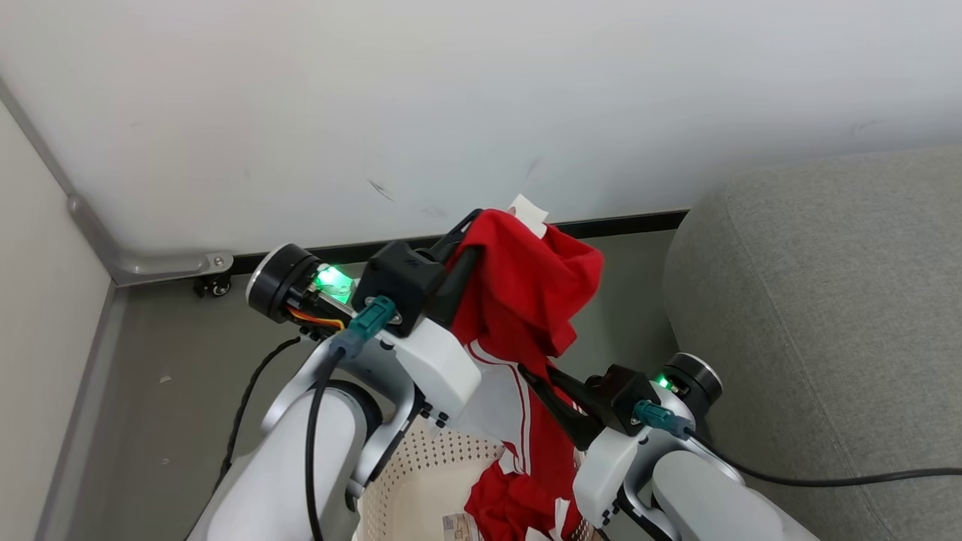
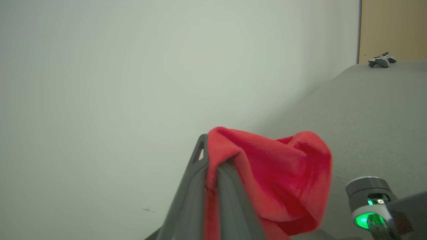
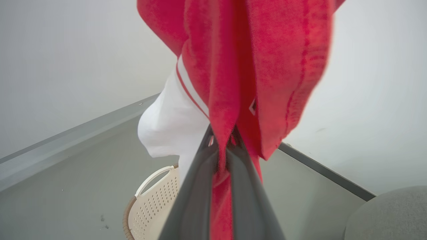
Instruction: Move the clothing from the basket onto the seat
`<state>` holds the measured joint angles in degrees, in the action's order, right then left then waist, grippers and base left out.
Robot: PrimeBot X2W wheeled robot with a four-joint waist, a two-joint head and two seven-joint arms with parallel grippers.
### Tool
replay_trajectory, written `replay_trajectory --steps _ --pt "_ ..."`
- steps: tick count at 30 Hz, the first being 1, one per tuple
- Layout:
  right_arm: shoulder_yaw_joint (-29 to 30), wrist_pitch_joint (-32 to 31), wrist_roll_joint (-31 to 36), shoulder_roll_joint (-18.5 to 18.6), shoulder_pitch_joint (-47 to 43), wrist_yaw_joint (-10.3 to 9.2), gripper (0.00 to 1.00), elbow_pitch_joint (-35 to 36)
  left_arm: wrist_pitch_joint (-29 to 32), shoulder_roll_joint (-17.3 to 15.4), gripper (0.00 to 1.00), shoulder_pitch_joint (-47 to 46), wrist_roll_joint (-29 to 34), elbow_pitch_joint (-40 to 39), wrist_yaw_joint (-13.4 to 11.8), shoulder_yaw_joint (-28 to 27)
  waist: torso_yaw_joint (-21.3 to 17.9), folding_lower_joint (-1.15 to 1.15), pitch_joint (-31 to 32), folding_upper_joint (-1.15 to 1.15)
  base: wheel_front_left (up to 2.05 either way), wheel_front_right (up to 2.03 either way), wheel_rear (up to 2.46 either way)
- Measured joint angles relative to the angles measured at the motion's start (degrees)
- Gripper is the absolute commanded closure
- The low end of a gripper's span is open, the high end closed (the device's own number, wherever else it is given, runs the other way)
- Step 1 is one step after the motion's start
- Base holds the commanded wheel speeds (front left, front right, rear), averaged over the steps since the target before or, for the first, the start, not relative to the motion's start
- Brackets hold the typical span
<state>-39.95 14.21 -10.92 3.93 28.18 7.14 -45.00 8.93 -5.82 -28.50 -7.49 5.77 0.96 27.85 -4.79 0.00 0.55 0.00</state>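
A red garment with white trim hangs in the air above the basket. Its top fold is draped over the left gripper, whose fingers are clamped tight on it. Lower down, the right gripper pinches the same cloth between closed fingers. More red clothing lies in the basket. The grey seat stands nearby on the robot's right.

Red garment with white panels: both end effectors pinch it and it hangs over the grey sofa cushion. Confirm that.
Wrong. Both the left end effector and the right end effector pinch the red garment with white panels, but it hangs over the cream perforated plastic basket, not the light-grey fabric sofa cushion beside it. The head view shows this.
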Motion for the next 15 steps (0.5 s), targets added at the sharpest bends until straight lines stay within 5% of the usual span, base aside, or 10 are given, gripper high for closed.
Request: replay_trajectory --steps 15 --pt "3.93 0.0 -5.01 0.88 -2.27 0.0 1.0 7.22 -4.63 -0.63 1.0 2.83 -4.41 4.39 -0.68 -3.96 -2.21 0.0 -1.08 0.0 0.0 0.0 0.0"
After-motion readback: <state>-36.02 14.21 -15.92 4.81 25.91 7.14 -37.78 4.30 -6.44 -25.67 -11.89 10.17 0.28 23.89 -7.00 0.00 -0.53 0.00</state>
